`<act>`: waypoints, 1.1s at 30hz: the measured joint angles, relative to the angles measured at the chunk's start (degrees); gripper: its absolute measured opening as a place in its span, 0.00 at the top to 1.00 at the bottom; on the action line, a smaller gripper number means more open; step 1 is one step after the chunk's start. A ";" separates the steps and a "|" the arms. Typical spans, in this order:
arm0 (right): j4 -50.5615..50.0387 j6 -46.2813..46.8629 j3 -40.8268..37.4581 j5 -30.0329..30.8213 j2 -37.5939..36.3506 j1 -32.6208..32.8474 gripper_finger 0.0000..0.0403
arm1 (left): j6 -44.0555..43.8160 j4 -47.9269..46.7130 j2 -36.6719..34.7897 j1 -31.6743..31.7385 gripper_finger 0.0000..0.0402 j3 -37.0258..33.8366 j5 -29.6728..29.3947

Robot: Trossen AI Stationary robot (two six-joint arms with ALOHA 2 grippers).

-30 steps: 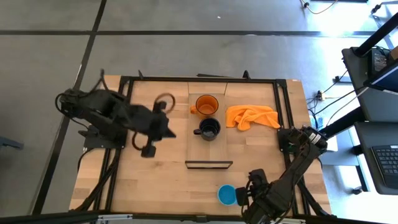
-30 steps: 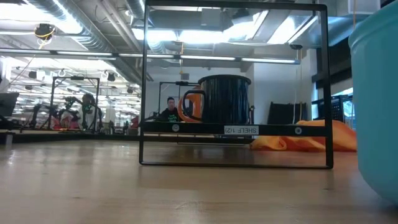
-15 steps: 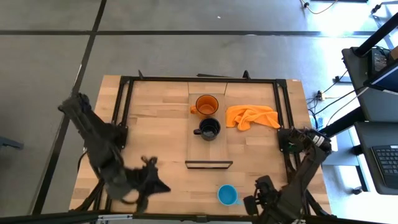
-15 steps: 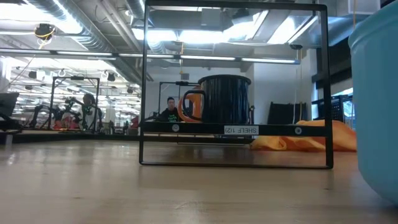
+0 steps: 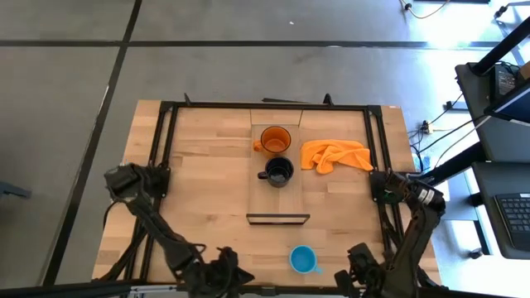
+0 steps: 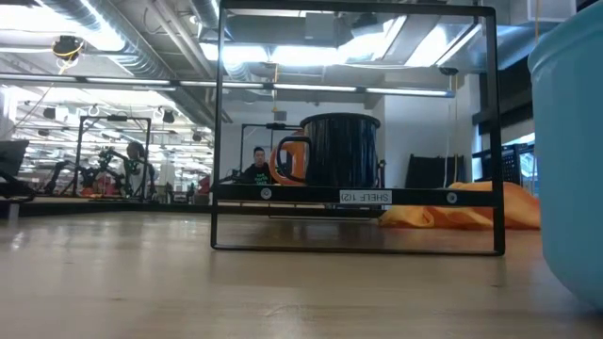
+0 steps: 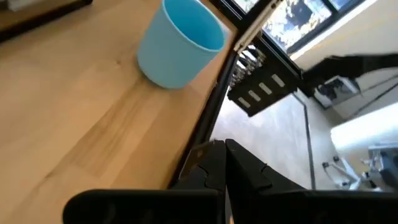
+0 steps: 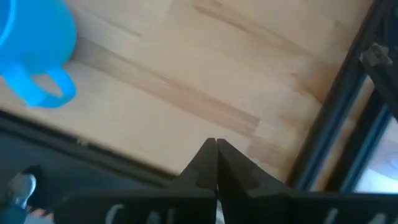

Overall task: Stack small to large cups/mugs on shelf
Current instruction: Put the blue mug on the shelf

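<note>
The orange mug (image 5: 275, 138) and the black mug (image 5: 279, 172) stand upright on the light-wood shelf (image 5: 277, 199), the orange one farther back. In the low view the black mug (image 6: 341, 151) stands in front of the orange mug (image 6: 291, 158). The bright blue mug (image 5: 303, 260) stands upright on the tabletop near the front edge, off the shelf. My left gripper (image 7: 225, 163) is shut and empty at the near edge (image 5: 230, 277), to the left of the blue mug (image 7: 180, 40). My right gripper (image 8: 216, 149) is shut and empty at the near edge (image 5: 348, 277), to the right of the blue mug (image 8: 31, 43).
A crumpled orange cloth (image 5: 335, 155) lies on the table right of the shelf. A dark metal frame (image 5: 166, 165) runs round the tabletop, and the shelf's frame end (image 6: 358, 196) stands upright at its near end. A person shows far back in the room (image 6: 256, 165).
My left arm has swung from the table's left middle down to the near edge, ending left of the blue mug. My right gripper has drawn back a little toward the near edge. The mugs have stayed where they were.
</note>
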 joint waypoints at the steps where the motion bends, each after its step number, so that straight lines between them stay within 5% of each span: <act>1: 0.25 -0.02 -0.31 0.39 0.64 -0.02 1.00 | 0.02 1.57 1.12 0.65 1.00 0.23 0.00; 8: 12.70 -0.09 -6.58 2.99 3.10 -0.28 1.00 | 2.42 6.13 5.47 6.26 1.00 2.85 2.43; 18: 15.94 -0.52 -8.51 10.18 3.30 -1.81 1.00 | 6.41 4.73 6.37 13.53 1.00 2.87 8.65; 33: 31.47 -9.69 -8.49 18.66 3.30 -6.35 1.00 | 8.03 4.84 7.35 16.34 1.00 2.79 12.47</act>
